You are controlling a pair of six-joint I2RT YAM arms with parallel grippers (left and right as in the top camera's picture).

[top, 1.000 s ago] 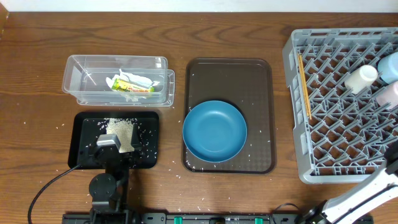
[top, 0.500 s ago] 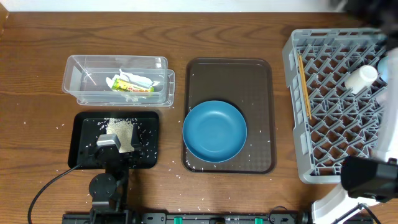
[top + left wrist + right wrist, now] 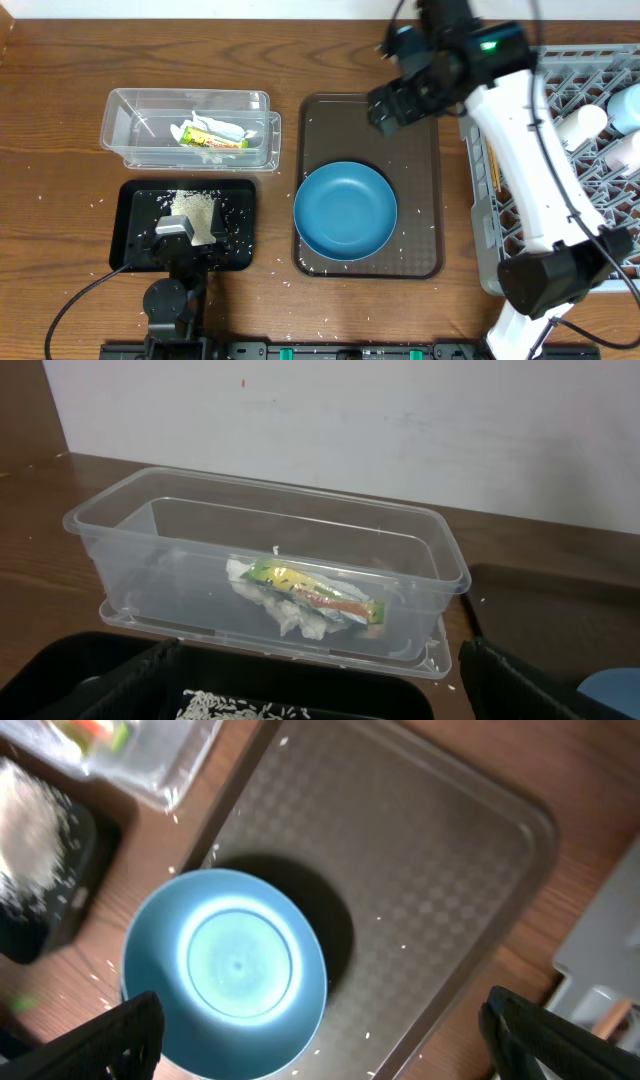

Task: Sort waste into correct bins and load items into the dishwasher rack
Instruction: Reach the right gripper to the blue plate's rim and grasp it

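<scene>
Left gripper (image 3: 185,233) hangs low over the near side of the black tray (image 3: 135,200); in its wrist view we see both fingers (image 3: 125,675) spread wide with nothing between them. The rice pile (image 3: 195,209) lies on that tray just ahead of the gripper, with stray grains scattered over the tray and the wood around it. Behind the tray stands the clear container (image 3: 130,125), and in it lies the crumpled tissue with its yellow-green wrapper (image 3: 212,133). Right gripper (image 3: 392,103) is over the far end of the brown serving tray (image 3: 415,130), with its fingers (image 3: 130,1030) standing far apart and empty. The blue bowl (image 3: 345,211) sits upright on the near half of the serving tray, untouched, with a few grains around it. The dishwasher rack (image 3: 610,210) is at the right edge of the table. In it we count the white cup (image 3: 582,124), the pink cup (image 3: 625,150) and the light-blue bowl (image 3: 628,105) near its far right side. The chopsticks (image 3: 492,172) lie along the rack's left wall, partly hidden by the right arm.
</scene>
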